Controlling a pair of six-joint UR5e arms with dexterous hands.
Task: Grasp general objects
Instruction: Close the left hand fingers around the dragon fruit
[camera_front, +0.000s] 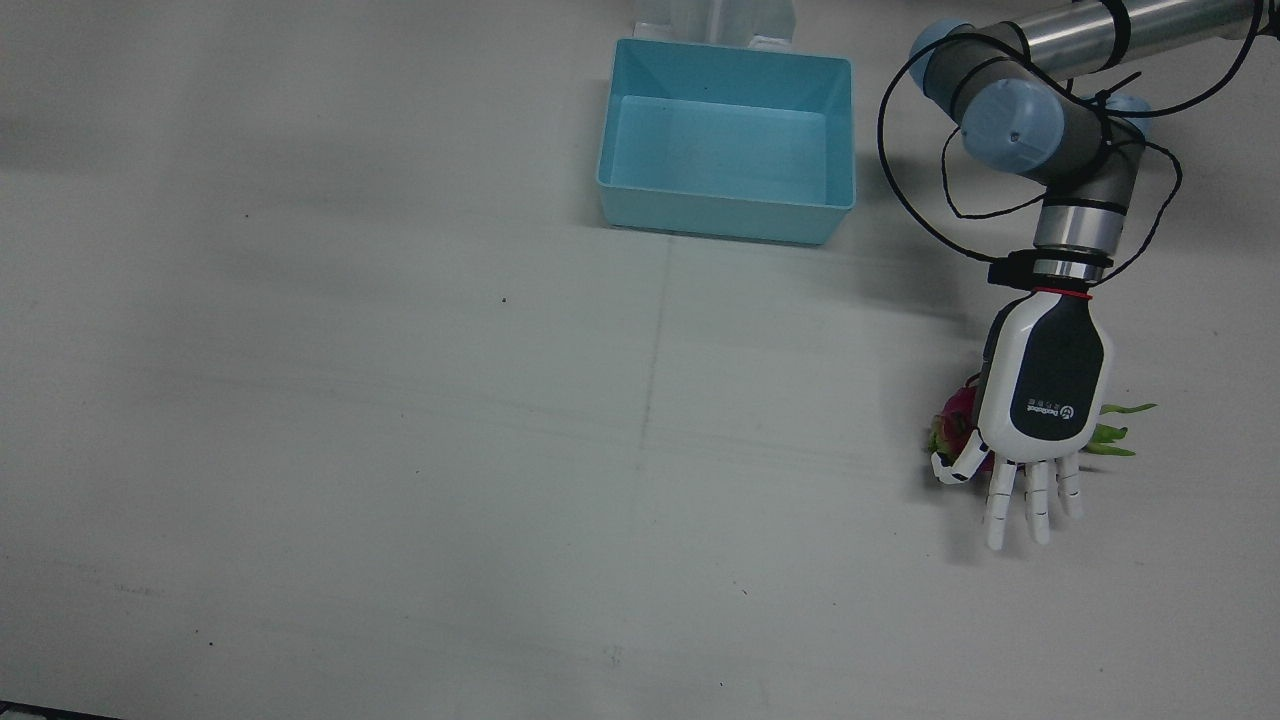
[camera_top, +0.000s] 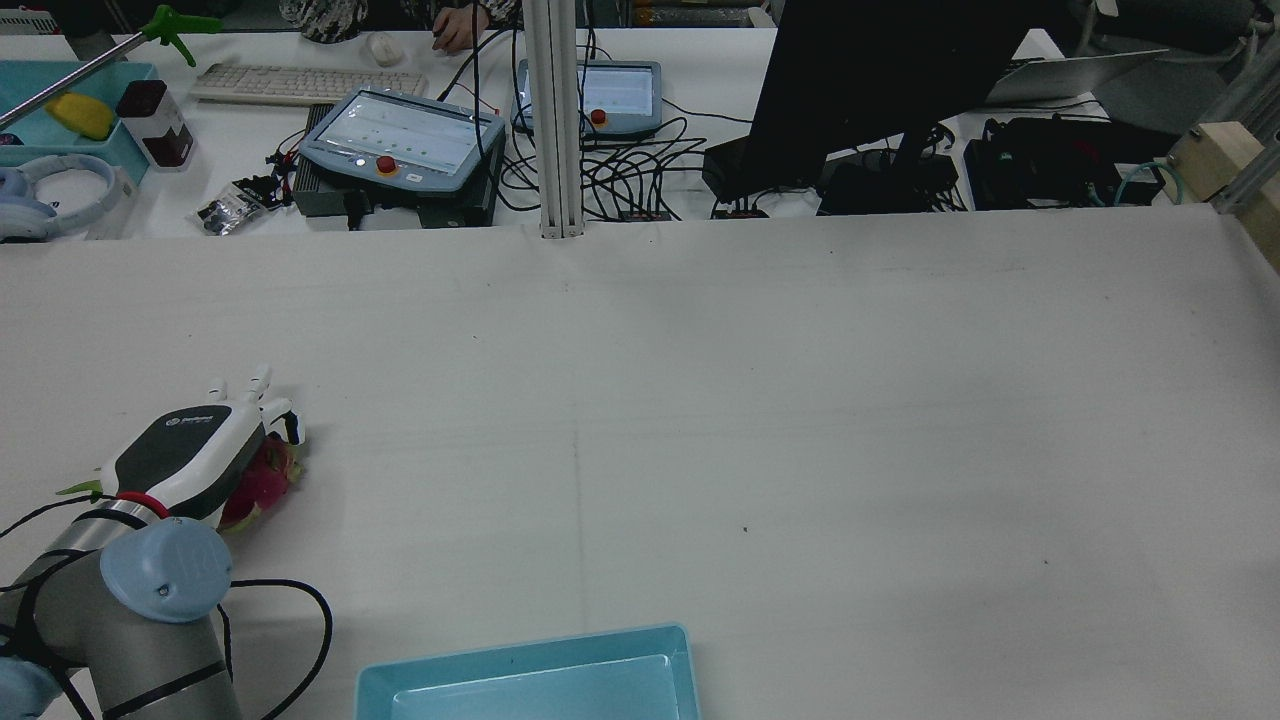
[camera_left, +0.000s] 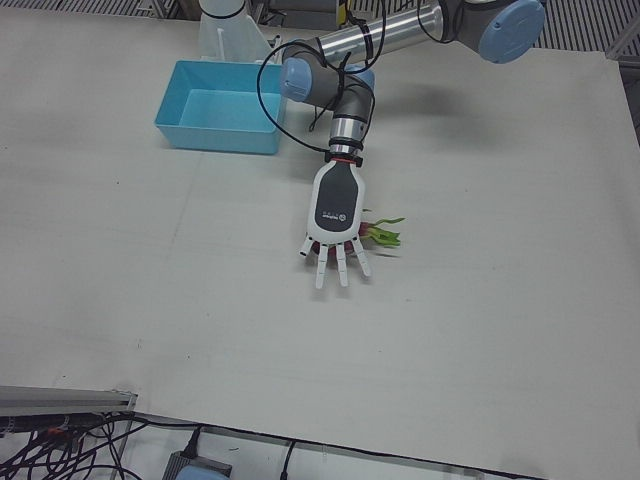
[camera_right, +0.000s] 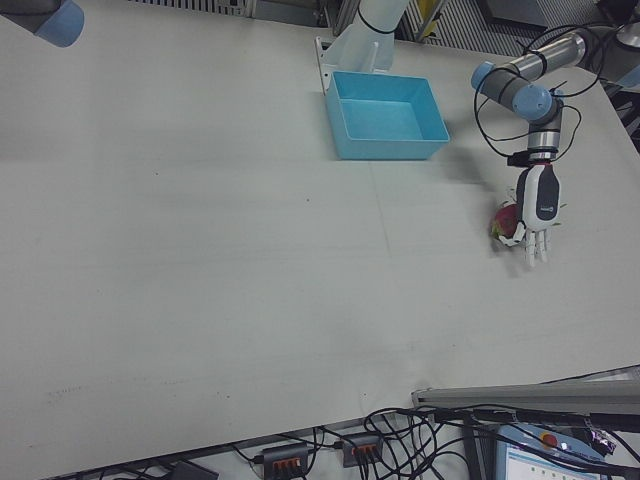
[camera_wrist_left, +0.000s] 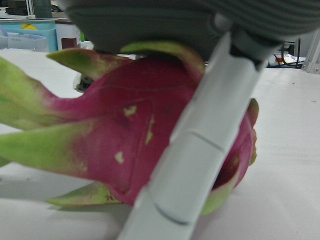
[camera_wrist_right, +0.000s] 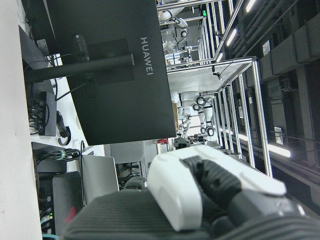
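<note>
Nearest the left hand camera: one white segmented finger (camera_wrist_left: 195, 150) of the left hand, crossing diagonally in front of a magenta dragon fruit with green-tipped scales (camera_wrist_left: 125, 145). Whether the finger touches the fruit's skin cannot be told. The dragon fruit lies on its side on the white table (camera_wrist_left: 290, 165), its long green scales pointing to that view's left.

Front view: the white-and-black left hand (camera_front: 1040, 400) hangs palm down directly over the dragon fruit (camera_front: 955, 415), hiding most of it. Magenta skin shows at the view's left edge of the palm and green scales (camera_front: 1115, 435) at its right edge. Three fingers (camera_front: 1035, 495) extend straight toward the near edge of the table, slightly spread; the thumb (camera_front: 955, 462) curls down beside the fruit's pink end. The hand is unclenched and not closed round the fruit. Black cable loops around the grey-and-blue left arm (camera_front: 1010, 115).

Rear view: the left hand (camera_top: 190, 455) covers the dragon fruit (camera_top: 260, 485) at the table's left side, fingertips pointing away from the robot.

Left-front view: the fruit's green scales (camera_left: 382, 236) protrude at the hand's (camera_left: 336, 215) right. A light-blue rectangular plastic bin (camera_front: 725, 140) stands well apart from the fruit, at the far middle of the table, close to the robot's base.

Right hand view: only part of the right hand's white-and-grey casing (camera_wrist_right: 200, 200) shows before a black monitor (camera_wrist_right: 110, 70); its finger state cannot be told.
</note>
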